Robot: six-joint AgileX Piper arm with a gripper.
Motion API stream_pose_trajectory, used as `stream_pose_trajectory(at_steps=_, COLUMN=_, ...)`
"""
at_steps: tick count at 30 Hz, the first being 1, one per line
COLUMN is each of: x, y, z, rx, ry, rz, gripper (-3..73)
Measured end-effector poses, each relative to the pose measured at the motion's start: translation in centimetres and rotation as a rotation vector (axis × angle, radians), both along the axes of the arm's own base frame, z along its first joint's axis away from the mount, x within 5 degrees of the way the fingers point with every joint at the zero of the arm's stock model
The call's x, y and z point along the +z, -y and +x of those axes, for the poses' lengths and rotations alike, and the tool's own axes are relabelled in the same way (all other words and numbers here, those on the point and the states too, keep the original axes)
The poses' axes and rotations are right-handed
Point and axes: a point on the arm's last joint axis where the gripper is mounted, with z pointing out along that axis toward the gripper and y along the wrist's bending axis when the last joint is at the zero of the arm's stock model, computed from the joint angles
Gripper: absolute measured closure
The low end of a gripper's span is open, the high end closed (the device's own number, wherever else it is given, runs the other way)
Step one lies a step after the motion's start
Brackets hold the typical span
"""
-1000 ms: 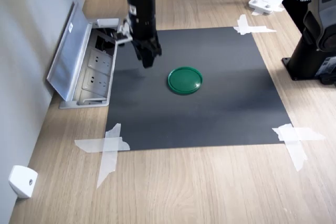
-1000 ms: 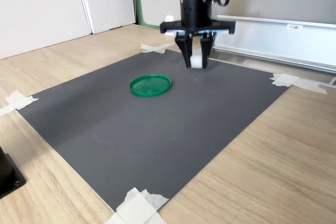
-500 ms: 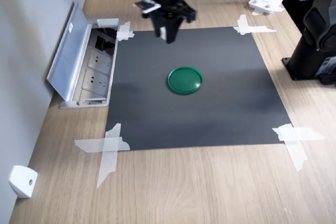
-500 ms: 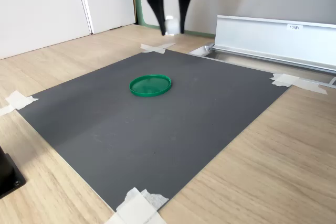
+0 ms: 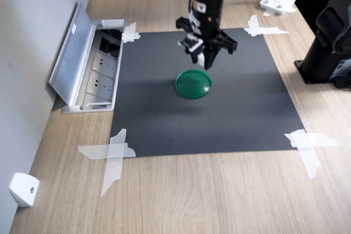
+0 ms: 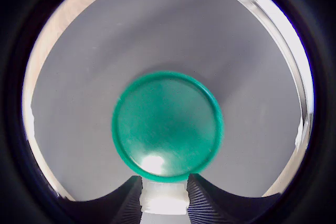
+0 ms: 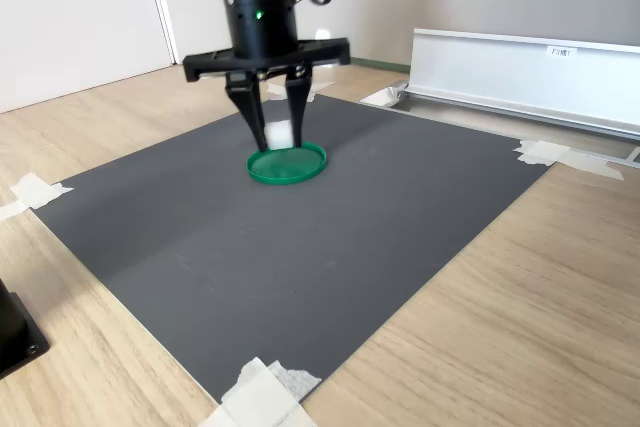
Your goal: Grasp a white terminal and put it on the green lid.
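Covering the wooden counter (image 5: 219, 201), a taped dark mat (image 7: 300, 247) carries the green lid (image 5: 193, 84); above it the end effector (image 7: 277, 133) pinches the white terminal (image 7: 279, 133).

white terminal (image 7: 279, 133) seemingly above green lid (image 7: 287, 162)

Quick count of what's in view: one green lid (image 5: 193, 84), one white terminal (image 7: 279, 133), and one dark mat (image 5: 230, 113) under it all. Tape-wise, four spots hold the mat's corners: (image 5: 112, 154), (image 5: 307, 146), (image 5: 260, 27) and (image 5: 129, 32). One arm, one gripper (image 7: 277, 139) with two fingers (image 7: 298, 107). One open socket box (image 5: 90, 67), plus one rounded white wedge (image 5: 23, 188) at the edge.
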Motion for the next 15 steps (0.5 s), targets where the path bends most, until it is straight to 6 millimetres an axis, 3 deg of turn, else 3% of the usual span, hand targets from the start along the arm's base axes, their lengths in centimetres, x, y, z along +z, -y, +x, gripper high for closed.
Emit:
stream_pose_trajectory(at_steps=6, x=-0.2, y=-0.3, z=0.6, rx=0.014, ry=0.061, rz=-0.001, gripper=38.3)
stream_pose_trajectory(at_steps=15, x=-2.2, y=-0.4, z=1.1, rx=0.012, ry=0.001, rz=-0.003, gripper=38.3)
